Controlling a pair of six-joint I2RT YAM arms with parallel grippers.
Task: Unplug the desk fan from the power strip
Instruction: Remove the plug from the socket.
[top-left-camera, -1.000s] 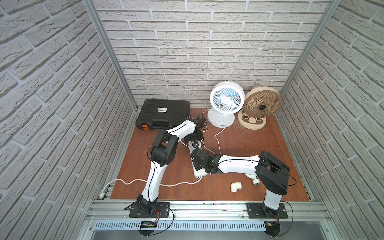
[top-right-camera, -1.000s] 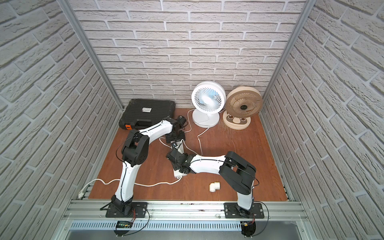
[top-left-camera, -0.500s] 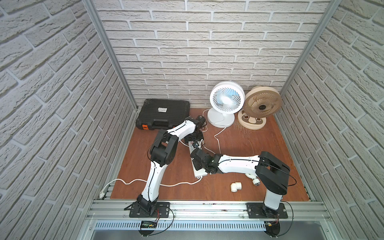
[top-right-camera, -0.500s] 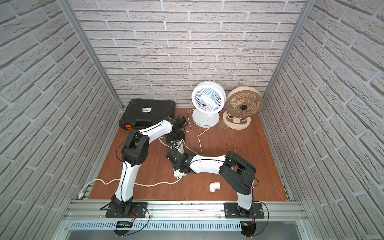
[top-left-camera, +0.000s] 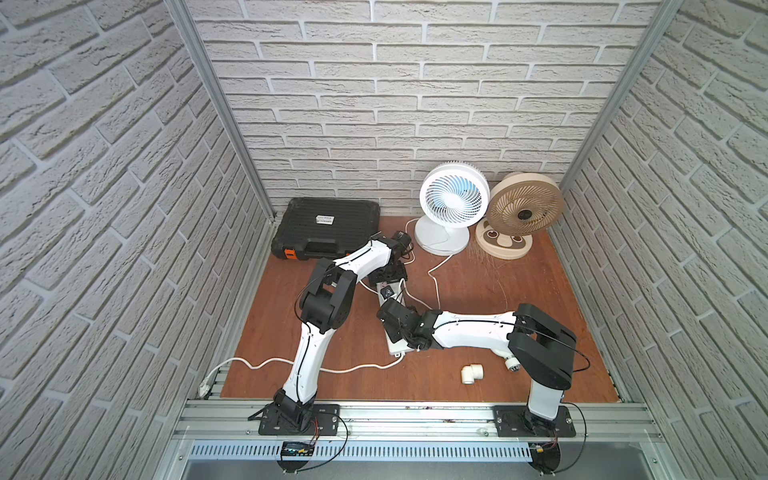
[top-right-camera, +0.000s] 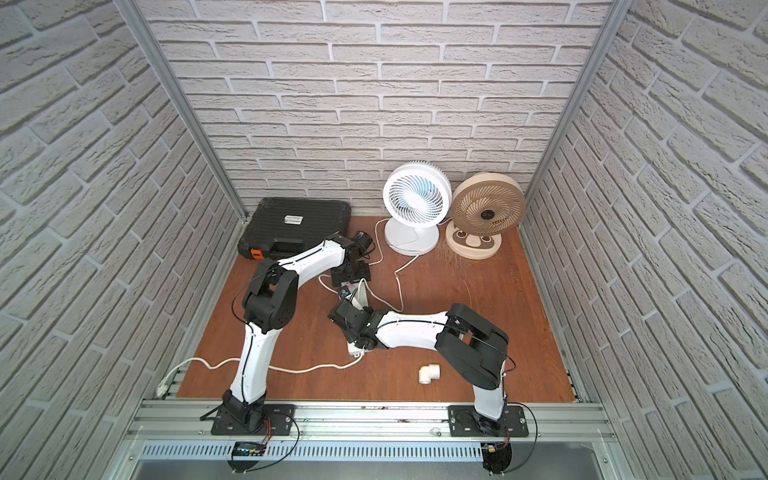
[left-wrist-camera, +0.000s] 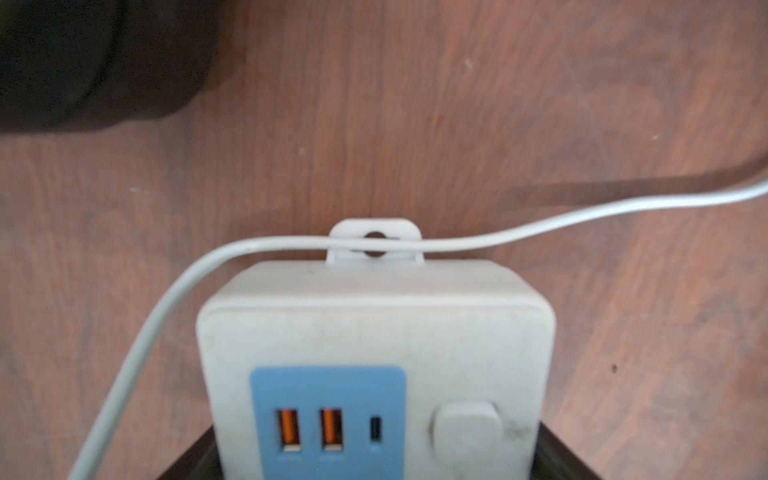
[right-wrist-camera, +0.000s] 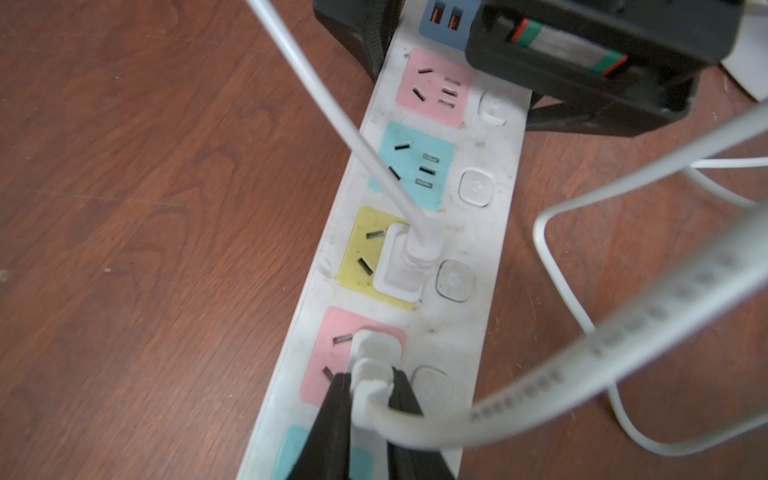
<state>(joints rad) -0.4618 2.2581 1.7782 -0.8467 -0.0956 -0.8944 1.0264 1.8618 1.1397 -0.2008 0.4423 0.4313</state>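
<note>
The white power strip (right-wrist-camera: 490, 232) lies on the wooden floor, mid-table in both top views (top-left-camera: 397, 348) (top-right-camera: 356, 349). My right gripper (right-wrist-camera: 371, 380) is shut on a white plug (right-wrist-camera: 376, 353) seated in a pink socket. A second white plug (right-wrist-camera: 405, 266) sits in the yellow socket. My left gripper (left-wrist-camera: 374, 457) straddles the strip's blue USB end (left-wrist-camera: 328, 415), its black fingers (left-wrist-camera: 555, 453) pressed against both sides. The white desk fan (top-left-camera: 453, 203) stands at the back, and its thin cord (top-left-camera: 436, 282) trails toward the strip.
A beige fan (top-left-camera: 525, 208) stands right of the white one. A black tool case (top-left-camera: 328, 226) lies at the back left. A white pipe elbow (top-left-camera: 471, 372) lies near the front. The strip's thick cord (top-left-camera: 266, 363) runs off the front left edge. Brick walls enclose three sides.
</note>
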